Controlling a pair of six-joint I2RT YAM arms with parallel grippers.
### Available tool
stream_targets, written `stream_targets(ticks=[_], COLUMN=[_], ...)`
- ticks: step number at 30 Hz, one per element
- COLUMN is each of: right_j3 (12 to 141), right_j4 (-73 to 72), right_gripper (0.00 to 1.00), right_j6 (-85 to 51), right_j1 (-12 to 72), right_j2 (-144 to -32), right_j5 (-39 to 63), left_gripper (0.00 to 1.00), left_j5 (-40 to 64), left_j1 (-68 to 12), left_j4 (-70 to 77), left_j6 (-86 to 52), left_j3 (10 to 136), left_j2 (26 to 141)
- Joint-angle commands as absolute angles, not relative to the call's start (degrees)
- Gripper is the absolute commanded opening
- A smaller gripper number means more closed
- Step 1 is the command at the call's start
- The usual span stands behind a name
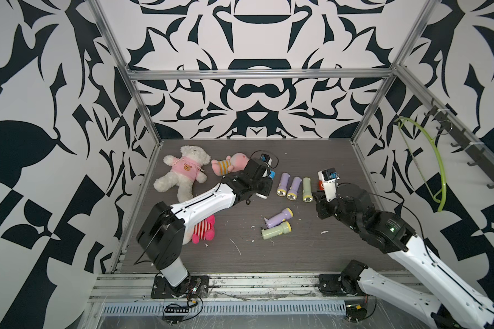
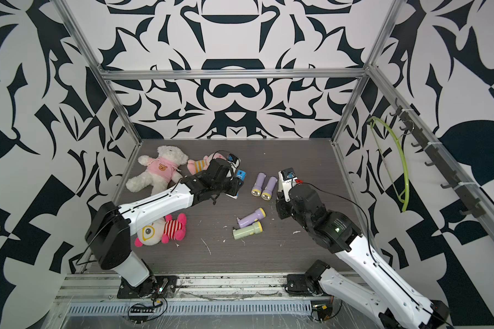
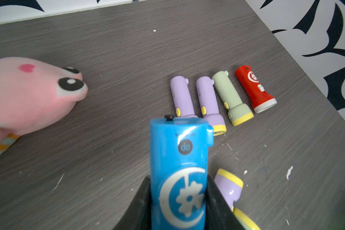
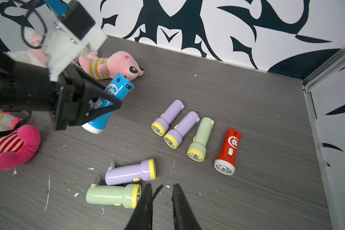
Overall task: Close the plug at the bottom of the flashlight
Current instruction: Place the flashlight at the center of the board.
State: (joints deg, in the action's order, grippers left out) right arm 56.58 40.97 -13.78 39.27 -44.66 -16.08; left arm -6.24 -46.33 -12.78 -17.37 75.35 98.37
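Gripping the blue flashlight around its middle, the left gripper has its fingers clamped on both sides of the body. The bottom end sticks out past them, free. The flashlight sits tilted, lens end low and bottom end raised toward the pink plush toy. I would guess it is held this way so the other arm can get at the plug without the fingers blocking it.

From the right wrist view I see a dark slot on that bottom end and no prongs poking out. The plug looks folded in to me, though it is too small to be sure.

The right gripper hangs over the table with its jaws a little apart and nothing between them. It is well away from the blue flashlight and high above the table. A green flashlight and the purple flashlight touching it both have prongs sticking out at the back, so they look undone.

Farther off, a row of flashlights lies side by side with no prongs showing, as if sorted.
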Motion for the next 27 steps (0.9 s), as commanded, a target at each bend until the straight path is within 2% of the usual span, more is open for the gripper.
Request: stream_targets(ticks=[1, 9, 18, 24, 27], right_j3=[56.69, 55.59, 55.37, 55.11, 55.02], right_j4=[44.92, 47.79, 48.87, 48.78, 48.60], right_gripper=[0.21, 0.21, 0.22, 0.23, 0.23], right_j6=[-17.09, -17.75, -17.78, -17.84, -17.89], right_j1=[39.48, 39.55, 39.52, 39.54, 39.52], right_j2=[-42.85, -40.53, -39.20, -39.72, -40.14], right_j5=[-20.69, -21.28, -22.96, -23.27, -23.34], left_gripper=[0.00, 0.00, 0.00, 0.12, 0.13], left_j5=[-5.48, -0.85, -2.23, -2.58, -2.03], left_j1=[-45.84, -42.88, -42.19, -41.44, -41.05], left_j4=[-14.68, -16.66, -19.58, -19.95, -19.86], left_j6=[-18.09, -21.23, -20.86, -22.43, -23.07], left_j3=[81.75, 93.34, 101.95, 103.65, 103.56], left_j2=[104.26, 117.58, 126.01, 128.82, 129.43])
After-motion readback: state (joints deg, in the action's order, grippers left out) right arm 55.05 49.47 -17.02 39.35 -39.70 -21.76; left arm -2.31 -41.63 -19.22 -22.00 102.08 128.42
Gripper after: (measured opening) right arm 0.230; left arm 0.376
